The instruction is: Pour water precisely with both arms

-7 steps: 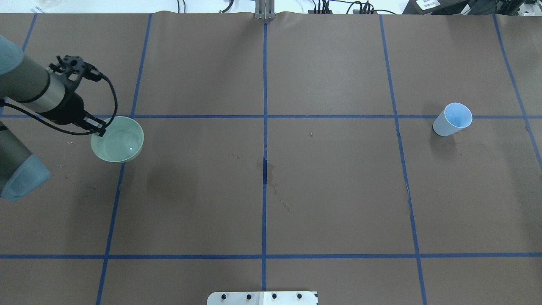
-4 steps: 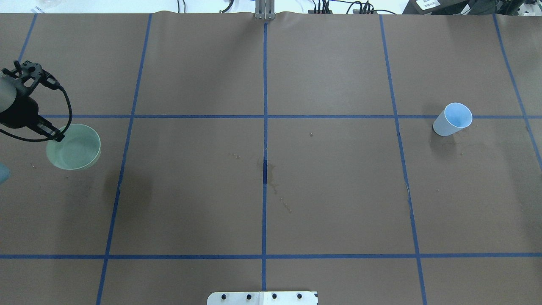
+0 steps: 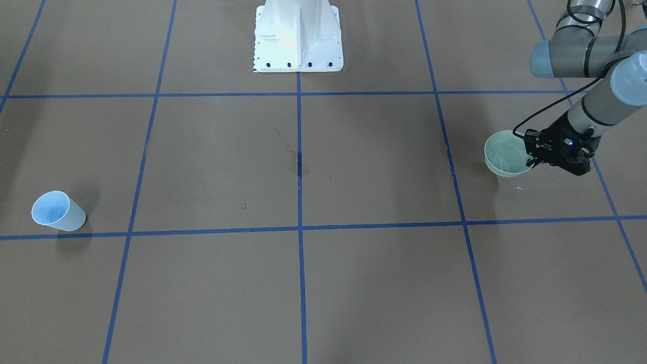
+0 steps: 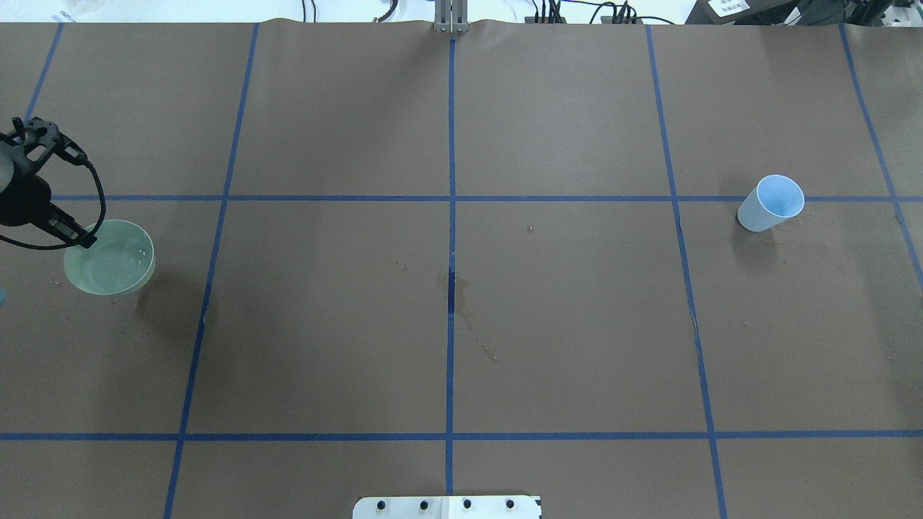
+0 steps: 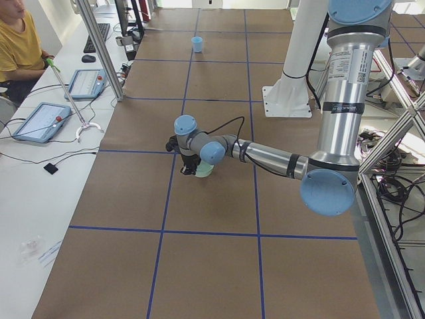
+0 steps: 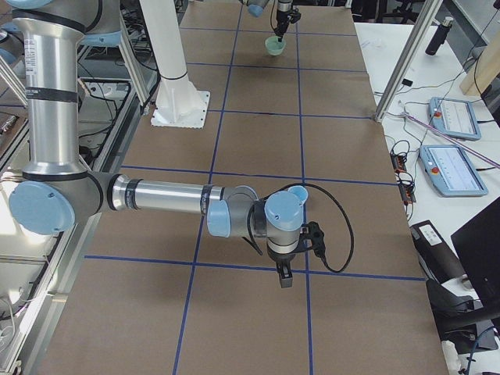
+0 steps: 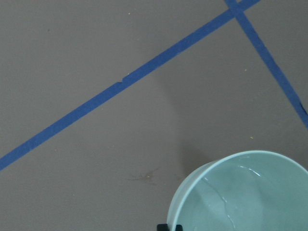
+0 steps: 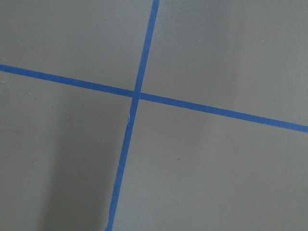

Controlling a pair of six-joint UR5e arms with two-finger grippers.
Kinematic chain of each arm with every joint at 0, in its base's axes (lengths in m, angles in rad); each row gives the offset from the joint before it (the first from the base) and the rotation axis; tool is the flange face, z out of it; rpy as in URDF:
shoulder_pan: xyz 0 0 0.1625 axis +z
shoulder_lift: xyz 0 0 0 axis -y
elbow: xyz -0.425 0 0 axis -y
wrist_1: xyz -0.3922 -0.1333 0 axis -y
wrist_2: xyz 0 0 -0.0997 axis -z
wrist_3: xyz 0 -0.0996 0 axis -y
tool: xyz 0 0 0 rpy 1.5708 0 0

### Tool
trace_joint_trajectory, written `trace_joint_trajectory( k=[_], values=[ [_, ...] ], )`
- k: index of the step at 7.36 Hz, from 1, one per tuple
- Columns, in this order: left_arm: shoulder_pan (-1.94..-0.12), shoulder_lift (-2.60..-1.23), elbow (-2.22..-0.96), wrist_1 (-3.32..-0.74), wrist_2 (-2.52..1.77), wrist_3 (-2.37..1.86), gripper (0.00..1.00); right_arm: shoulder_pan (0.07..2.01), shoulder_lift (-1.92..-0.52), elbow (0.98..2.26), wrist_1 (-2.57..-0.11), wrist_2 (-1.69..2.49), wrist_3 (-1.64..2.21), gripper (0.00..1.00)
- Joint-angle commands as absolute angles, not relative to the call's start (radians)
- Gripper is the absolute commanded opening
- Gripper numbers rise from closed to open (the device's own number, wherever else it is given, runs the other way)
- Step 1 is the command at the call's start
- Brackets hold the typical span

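Note:
My left gripper (image 4: pixel 74 236) is shut on the rim of a pale green bowl (image 4: pixel 108 257) and holds it a little above the table at the far left. The bowl also shows in the front-facing view (image 3: pixel 505 159), where the left gripper (image 3: pixel 532 153) pinches its rim. Water (image 7: pixel 226 204) shows as faint glints and ripples inside the bowl (image 7: pixel 240 192). A light blue cup (image 4: pixel 770 202) stands at the right, far from my left arm. My right gripper (image 6: pixel 284 279) shows only in the exterior right view, pointing down over bare table; I cannot tell whether it is open or shut.
The white bolted pedestal (image 3: pixel 298 35) stands at the robot's side of the table. Blue tape lines (image 4: pixel 451 288) divide the brown table cover. Dried stains (image 4: pixel 469 310) mark the centre. An operator (image 5: pixel 20 46) sits at a side desk with tablets.
My left gripper has carried the green bowl leftward and slightly toward the robot, fast at first, then slower. The blue cup has not moved.

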State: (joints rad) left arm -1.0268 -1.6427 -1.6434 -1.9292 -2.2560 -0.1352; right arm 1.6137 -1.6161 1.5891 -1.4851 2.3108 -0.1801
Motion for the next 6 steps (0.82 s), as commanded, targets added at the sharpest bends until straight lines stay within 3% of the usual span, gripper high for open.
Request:
trace_joint_trajectory(
  k=[1,3,4,6],
  values=[
    [-1.028,-1.643,-1.617,-1.95,-2.263,-0.132,0.31,1.614,-1.614,1.589,-1.485,2.31,-0.179,1.0],
    [-1.038,-1.643,-1.614,-1.971,-2.263,-0.132,0.94,1.611,-1.614,1.589,-1.485,2.31,-0.179,1.0],
    [-1.075,-1.643,-1.615,-1.983,-2.264,-0.135,0.99,1.611,-1.614,1.589,-1.485,2.31,-0.178,1.0],
    [-1.156,-1.644,-1.618,-1.97,-2.263,-0.133,1.0,1.605,-1.614,1.588,-1.486,2.31,-0.176,1.0]
  ],
)
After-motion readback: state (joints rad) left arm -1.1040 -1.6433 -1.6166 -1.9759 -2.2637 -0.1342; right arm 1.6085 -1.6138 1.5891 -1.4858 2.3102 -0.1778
